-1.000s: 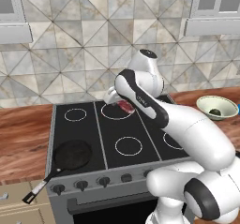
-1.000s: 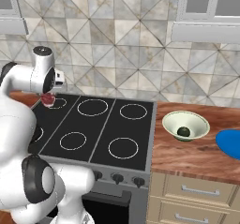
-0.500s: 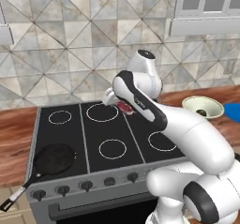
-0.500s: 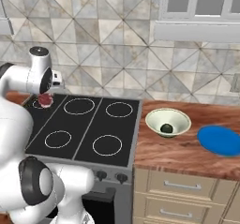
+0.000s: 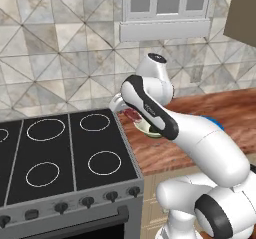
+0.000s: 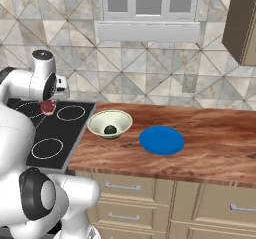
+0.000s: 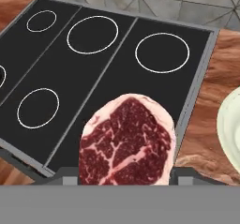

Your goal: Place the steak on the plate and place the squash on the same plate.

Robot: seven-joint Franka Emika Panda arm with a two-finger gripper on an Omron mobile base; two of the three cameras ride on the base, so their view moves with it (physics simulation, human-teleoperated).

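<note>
Starting from the left, you've got the black stove [image 6: 47, 133] with its white burner rings, and your gripper [image 6: 48, 106] is hanging above its back right burner area with the steak [image 6: 48, 106] pinched in the fingers, lifted clear of the glass. The hand view gives you the best look at it: the steak [image 7: 126, 141] sits big and marbled at the bottom, over the stove's right side, with the stove edge and the wooden tabletop [image 7: 220, 78] just beyond it.

The right base view gives you what the hand view cuts off. Right past the stove edge is the cream bowl [image 6: 110, 124] with the dark squash [image 6: 109, 130] sitting inside it, and just beside that, further right, the blue plate [image 6: 161, 140] lies flat on the tabletop [image 6: 220, 143]. Past the plate it's open wood all the way over.

In the left base view the arm arches up and folds back down, forearm covering most of the bowl [image 5: 147, 128], and the steak [image 5: 132, 115] peeks out at the wrist.
</note>
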